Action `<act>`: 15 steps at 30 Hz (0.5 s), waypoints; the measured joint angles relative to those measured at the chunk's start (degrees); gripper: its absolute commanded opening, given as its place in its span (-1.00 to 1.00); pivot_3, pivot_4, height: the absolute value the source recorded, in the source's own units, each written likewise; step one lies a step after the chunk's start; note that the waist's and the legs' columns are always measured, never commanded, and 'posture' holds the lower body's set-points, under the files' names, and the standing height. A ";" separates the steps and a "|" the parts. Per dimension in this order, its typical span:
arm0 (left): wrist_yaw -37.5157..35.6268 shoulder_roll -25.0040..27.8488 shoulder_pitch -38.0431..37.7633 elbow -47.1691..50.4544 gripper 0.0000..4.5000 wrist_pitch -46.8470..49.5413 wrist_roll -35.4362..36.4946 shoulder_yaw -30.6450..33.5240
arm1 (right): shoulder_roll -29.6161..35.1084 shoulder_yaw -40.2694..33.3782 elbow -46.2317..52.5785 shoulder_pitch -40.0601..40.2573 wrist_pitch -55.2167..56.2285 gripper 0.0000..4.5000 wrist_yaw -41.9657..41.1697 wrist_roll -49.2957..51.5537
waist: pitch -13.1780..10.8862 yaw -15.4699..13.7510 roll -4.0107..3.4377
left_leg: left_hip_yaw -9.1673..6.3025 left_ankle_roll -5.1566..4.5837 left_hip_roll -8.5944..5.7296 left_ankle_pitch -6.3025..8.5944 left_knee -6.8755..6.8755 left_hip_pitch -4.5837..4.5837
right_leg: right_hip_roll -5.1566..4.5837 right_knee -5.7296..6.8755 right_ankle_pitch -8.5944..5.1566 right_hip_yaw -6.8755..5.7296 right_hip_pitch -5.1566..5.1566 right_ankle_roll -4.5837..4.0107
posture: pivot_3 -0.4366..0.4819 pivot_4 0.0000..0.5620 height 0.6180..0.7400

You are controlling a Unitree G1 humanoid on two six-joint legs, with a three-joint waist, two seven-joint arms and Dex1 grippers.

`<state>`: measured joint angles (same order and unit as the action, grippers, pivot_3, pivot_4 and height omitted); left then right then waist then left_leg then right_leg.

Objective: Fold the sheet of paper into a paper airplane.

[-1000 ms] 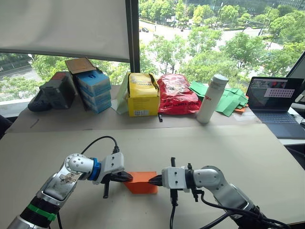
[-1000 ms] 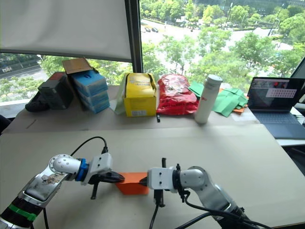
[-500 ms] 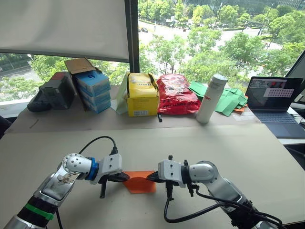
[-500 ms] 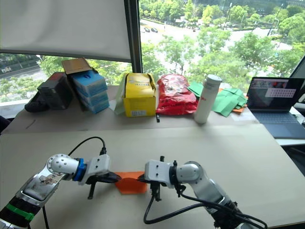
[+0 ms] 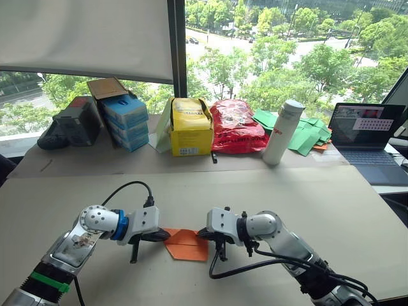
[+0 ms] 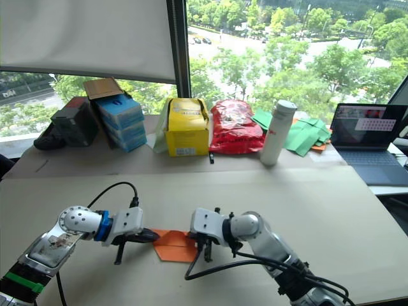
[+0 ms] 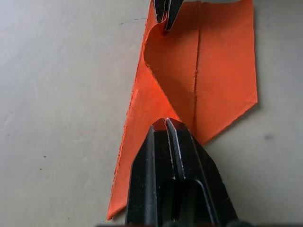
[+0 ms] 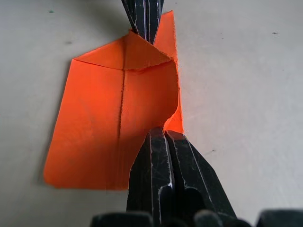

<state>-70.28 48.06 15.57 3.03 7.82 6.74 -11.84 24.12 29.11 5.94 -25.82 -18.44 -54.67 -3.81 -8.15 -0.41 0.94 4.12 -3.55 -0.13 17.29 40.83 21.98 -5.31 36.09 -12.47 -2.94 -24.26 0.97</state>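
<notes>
The sheet of paper [image 5: 187,245] is bright orange and lies on the beige table [image 5: 299,204] between my two grippers. It is folded, with a centre crease and an angled end like a paper airplane's nose. My left gripper [image 5: 165,236] is shut on the paper's left end [image 7: 163,101], its fingertips [image 7: 165,126] pinching a folded layer. My right gripper [image 5: 201,234] is shut on the opposite end, where the paper's edge [image 8: 173,111] curls up at its fingertips [image 8: 160,135]. The two grippers point at each other across the paper.
Along the back of the table stand a black bag [image 5: 67,127], blue boxes [image 5: 125,121], a yellow box [image 5: 191,127], a red bag [image 5: 237,126], a white bottle [image 5: 283,132] and green folded papers [image 5: 307,134]. A laptop [image 5: 368,143] sits at the far right.
The raised upper layer of the paper has come down and the sheet now lies flatter. My right gripper has moved left and a little further away; the left gripper has shifted slightly.
</notes>
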 measured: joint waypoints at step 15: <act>-2.92 1.49 -3.08 7.92 -1.00 11.21 12.29 5.51 | -1.02 2.83 -1.88 -2.97 -1.25 -0.98 0.00 -1.78 | 0.01 1.18 0.01 | -0.04 0.00 0.06 0.00 -0.08 -0.17 | 0.02 0.13 -0.02 0.08 0.03 -0.06 | -0.05 -0.47 1.00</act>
<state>-73.20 49.54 12.49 10.95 19.03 19.02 -6.32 23.11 31.95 4.05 -28.79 -19.69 -54.67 -5.59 -8.14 0.77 0.95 4.08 -3.55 -0.07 17.29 40.75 21.81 -5.30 36.22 -12.49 -2.87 -24.23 0.91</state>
